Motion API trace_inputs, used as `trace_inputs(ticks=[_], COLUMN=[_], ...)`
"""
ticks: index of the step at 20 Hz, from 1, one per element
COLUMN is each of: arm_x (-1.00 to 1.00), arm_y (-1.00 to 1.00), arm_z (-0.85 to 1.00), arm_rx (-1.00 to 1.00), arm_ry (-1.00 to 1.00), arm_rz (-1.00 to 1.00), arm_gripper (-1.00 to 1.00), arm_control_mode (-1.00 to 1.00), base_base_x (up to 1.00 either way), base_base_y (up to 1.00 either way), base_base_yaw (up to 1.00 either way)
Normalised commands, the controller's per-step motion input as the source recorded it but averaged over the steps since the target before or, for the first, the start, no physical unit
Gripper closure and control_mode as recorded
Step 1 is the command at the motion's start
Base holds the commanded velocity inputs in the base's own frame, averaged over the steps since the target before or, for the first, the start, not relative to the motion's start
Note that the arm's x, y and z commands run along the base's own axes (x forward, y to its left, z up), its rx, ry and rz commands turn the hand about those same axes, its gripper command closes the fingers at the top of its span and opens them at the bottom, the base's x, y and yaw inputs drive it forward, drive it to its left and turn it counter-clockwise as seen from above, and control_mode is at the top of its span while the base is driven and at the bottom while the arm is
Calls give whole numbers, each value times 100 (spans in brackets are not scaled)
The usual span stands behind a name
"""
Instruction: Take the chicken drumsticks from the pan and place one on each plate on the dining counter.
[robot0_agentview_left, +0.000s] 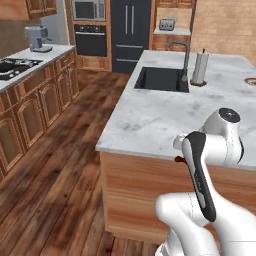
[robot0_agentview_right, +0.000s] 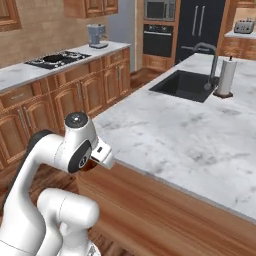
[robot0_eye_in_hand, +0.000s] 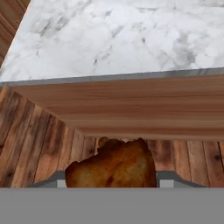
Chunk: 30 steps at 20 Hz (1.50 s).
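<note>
A glossy orange-brown chicken drumstick (robot0_eye_in_hand: 111, 164) sits between my fingertips, and my gripper (robot0_eye_in_hand: 112, 180) is shut on it. In the hand view it hangs over the wooden floor, just short of the dining counter (robot0_eye_in_hand: 109, 35) and below its marble edge. In the right base view my hand (robot0_agentview_right: 102, 155) is at the near corner of the dining counter (robot0_agentview_right: 175, 135), with a bit of the reddish meat (robot0_agentview_right: 88, 165) under it. A brown-rimmed plate (robot0_agentview_left: 250, 81) shows at the far right edge of the counter (robot0_agentview_left: 150, 115).
A black sink (robot0_agentview_left: 161, 79) with a tap and a paper towel roll (robot0_agentview_left: 200, 68) stand at the island's far end. A wall counter with a black cooktop (robot0_agentview_right: 57, 58) and a coffee machine (robot0_agentview_right: 96, 35) runs along the left. Open wooden floor (robot0_agentview_left: 65, 165) lies between them.
</note>
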Motion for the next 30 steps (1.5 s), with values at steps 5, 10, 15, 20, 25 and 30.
trace_inputs(ticks=[5,10,15,20,25,30], arm_x=[0,0,0,0,0,0], arm_y=[0,0,0,0,0,0], arm_z=[0,0,0,0,0,0], arm_rx=[0,0,0,0,0,0], arm_ry=[0,0,0,0,0,0], arm_rz=[0,0,0,0,0,0], arm_gripper=[100,100,100,100,100,100], arm_control_mode=[100,100,100,100,100,100], base_base_x=[-1,-9,-17,-39,-48,-45], base_base_y=[-100,-100,-100,-100,-100,-100], base_base_yaw=[17,18,19,20,21,20])
